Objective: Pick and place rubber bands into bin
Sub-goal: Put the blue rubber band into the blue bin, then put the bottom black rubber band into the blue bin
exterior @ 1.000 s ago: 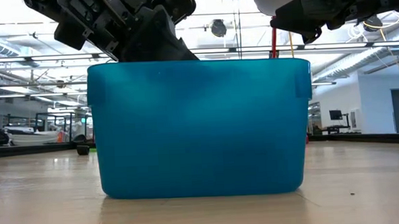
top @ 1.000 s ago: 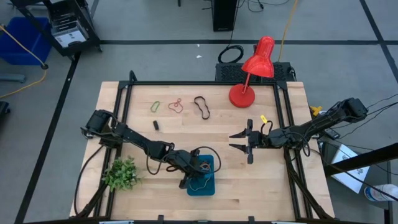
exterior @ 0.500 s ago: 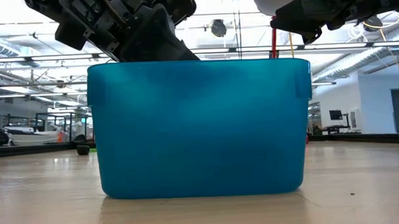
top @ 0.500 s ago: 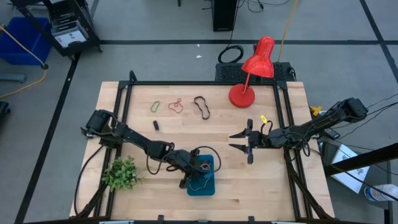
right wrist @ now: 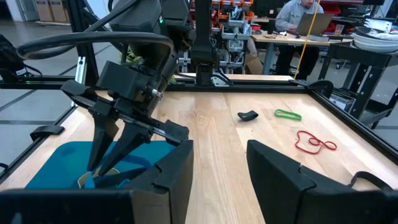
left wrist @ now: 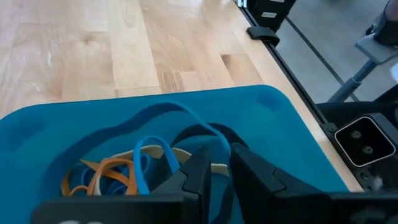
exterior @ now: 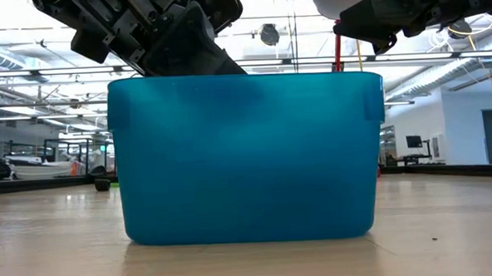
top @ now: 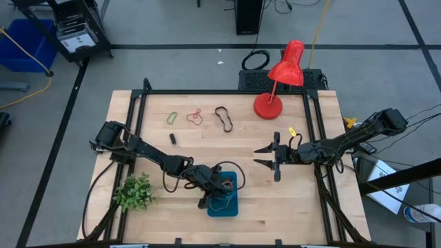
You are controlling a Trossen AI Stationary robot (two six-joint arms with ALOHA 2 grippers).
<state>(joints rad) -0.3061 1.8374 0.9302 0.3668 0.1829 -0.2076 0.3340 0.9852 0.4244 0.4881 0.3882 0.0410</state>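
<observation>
My left claw (left wrist: 214,177) reaches down into the teal bin (top: 224,204), its two dark fingers a narrow slit apart and gripping nothing that I can make out. A blue rubber band (left wrist: 152,163) loops up right beside the fingertips, and orange bands (left wrist: 102,176) lie tangled beside it on the bin floor (a tan strip shows there too).

My right claw (top: 265,156) hovers above the wood just beyond the bin's far right corner, fingers partly open and empty.

Well beyond the bin, towards the table's far edge, three more bands lie in a row: a green one (top: 172,118), a red one (top: 195,117) and a black one (top: 223,118). A red lamp (top: 279,79) stands further along the same edge.
</observation>
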